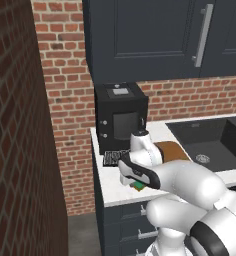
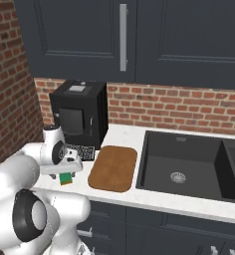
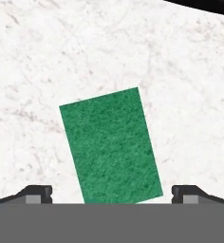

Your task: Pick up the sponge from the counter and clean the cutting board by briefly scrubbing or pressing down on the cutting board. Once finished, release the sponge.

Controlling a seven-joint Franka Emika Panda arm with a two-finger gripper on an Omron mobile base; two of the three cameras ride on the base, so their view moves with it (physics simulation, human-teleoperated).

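Observation:
The sponge (image 3: 111, 147) lies flat on the white counter (image 3: 180, 95), its green top facing the hand camera. My gripper (image 3: 111, 192) hovers right above it, open, with one fingertip on each side of the sponge and a gap to each. From the base views the sponge (image 2: 65, 179) (image 1: 138, 186) peeks out under the hand near the counter's front edge. The brown cutting board (image 2: 113, 168) lies on the counter to the sponge's right, partly hidden behind the arm in the left base view (image 1: 171, 150).
A black ribbed mat (image 2: 81, 151) lies behind the hand in front of a black box-shaped appliance (image 2: 79, 112). A dark sink (image 2: 189, 169) sits right of the board. A brick wall (image 1: 20, 125) closes the left side.

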